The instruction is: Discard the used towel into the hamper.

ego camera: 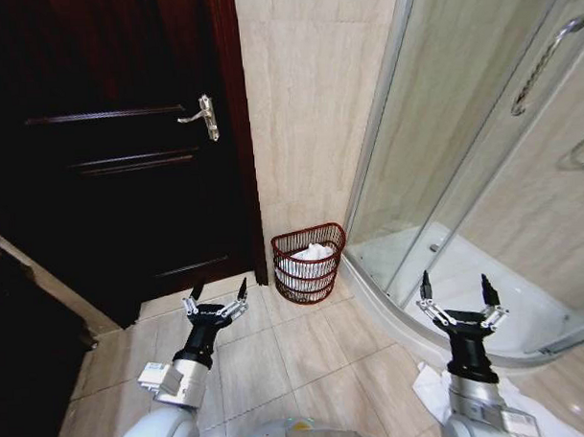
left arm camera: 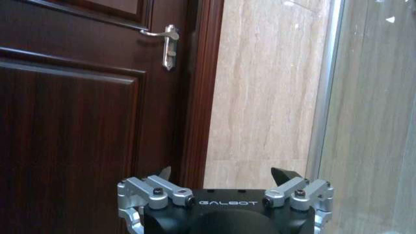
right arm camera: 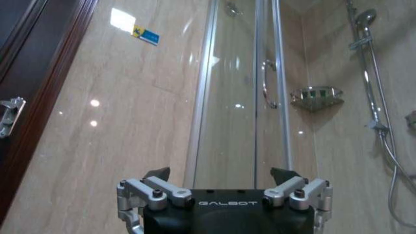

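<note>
A soft, light white towel [ego camera: 310, 253], best pinched at a raised fold, was seen inside the hamper [ego camera: 308, 265] at twelve o'clock, while the left gripper [ego camera: 216, 296] and right gripper [ego camera: 455, 293] were held spread and empty.

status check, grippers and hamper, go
Left gripper open, empty. Right gripper open, empty. Hamper by wall, white cloth inside. White towel on floor by shower.

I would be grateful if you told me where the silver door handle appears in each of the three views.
Head view: the door handle sits upper left, on the dark door beside its frame.
Left wrist view: the handle is on the door, right beside the frame.
Right wrist view: the handle is cut by the picture's edge.
Shared landmark: the dark door frame.
</note>
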